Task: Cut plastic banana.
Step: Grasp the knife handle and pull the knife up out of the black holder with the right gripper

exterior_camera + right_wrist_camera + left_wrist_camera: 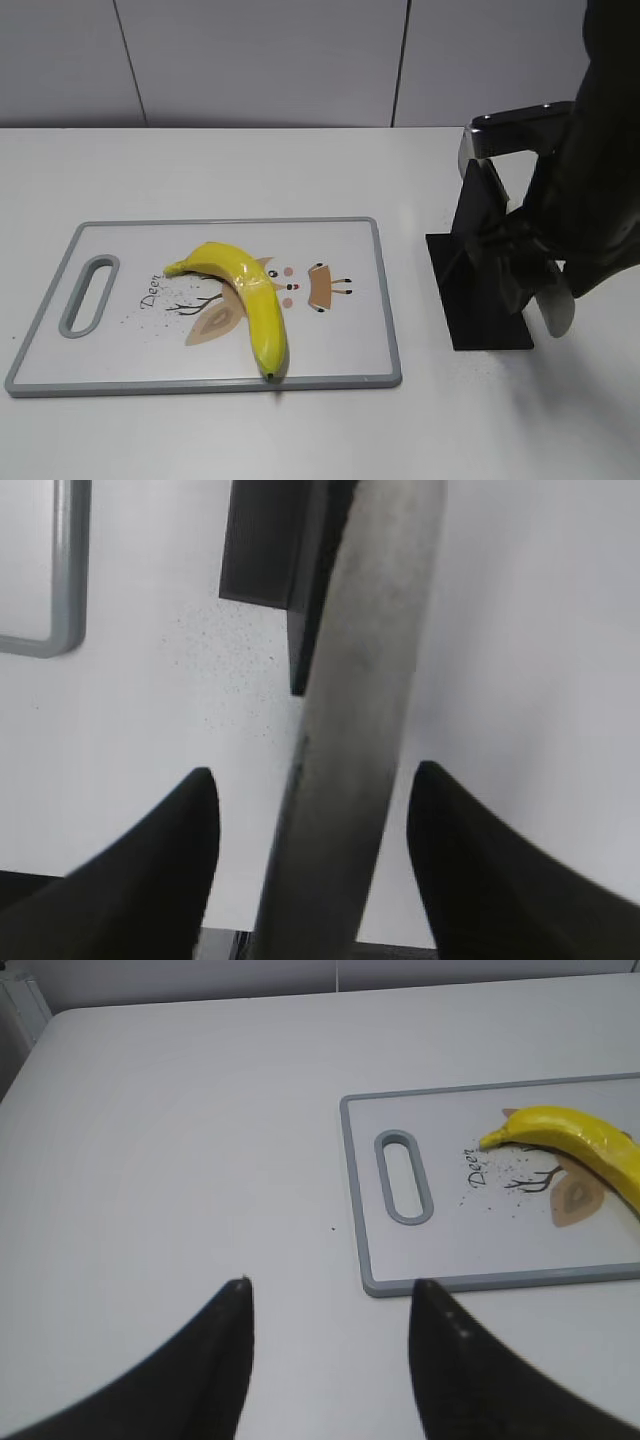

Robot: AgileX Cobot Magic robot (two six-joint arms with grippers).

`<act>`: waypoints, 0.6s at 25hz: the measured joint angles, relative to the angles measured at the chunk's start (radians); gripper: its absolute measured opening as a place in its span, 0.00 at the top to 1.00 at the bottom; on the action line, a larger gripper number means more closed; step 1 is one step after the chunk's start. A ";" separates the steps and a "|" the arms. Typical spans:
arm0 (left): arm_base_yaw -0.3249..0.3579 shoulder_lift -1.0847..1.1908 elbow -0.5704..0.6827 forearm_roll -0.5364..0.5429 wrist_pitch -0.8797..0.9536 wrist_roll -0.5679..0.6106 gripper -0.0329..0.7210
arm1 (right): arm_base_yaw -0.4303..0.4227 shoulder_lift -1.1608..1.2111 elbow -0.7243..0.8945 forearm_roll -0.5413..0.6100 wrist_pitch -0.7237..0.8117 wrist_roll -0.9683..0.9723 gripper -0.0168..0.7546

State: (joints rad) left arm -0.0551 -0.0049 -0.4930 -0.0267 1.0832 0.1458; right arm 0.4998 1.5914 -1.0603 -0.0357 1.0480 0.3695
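Observation:
The plastic banana [245, 290] is glossy yellow and curved, and lies on the white cutting board [350, 250] with its dark tip at the board's near edge. It also shows in the left wrist view [585, 1140]. A knife with a grey handle [515, 125] and a steel blade [365, 710] rests in a black stand [480, 290] to the right of the board. My right gripper [310, 780] is open, with its fingers on either side of the knife's handle and gaps on both sides. My left gripper [330, 1290] is open and empty over bare table, left of the board.
The board has a grey rim and a handle slot [88, 295] at its left end, plus a deer drawing under the banana. A grey wall stands behind the white table [250, 170]. The right arm hides part of the stand.

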 joint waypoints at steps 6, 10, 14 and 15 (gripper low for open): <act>0.000 0.000 0.000 0.000 0.000 0.000 0.31 | 0.000 0.049 0.000 -0.006 -0.013 -0.001 0.38; 0.000 0.000 0.000 0.000 0.000 0.000 0.31 | 0.000 0.051 0.000 -0.007 -0.020 0.000 0.52; 0.000 0.000 0.000 0.000 0.000 0.000 0.32 | -0.006 0.051 0.000 -0.011 -0.018 0.055 0.72; 0.000 0.000 0.000 0.000 0.000 0.000 0.33 | -0.006 0.051 0.000 -0.010 -0.020 0.061 0.73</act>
State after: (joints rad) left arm -0.0551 -0.0049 -0.4930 -0.0267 1.0832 0.1458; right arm 0.4940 1.6428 -1.0607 -0.0460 1.0281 0.4305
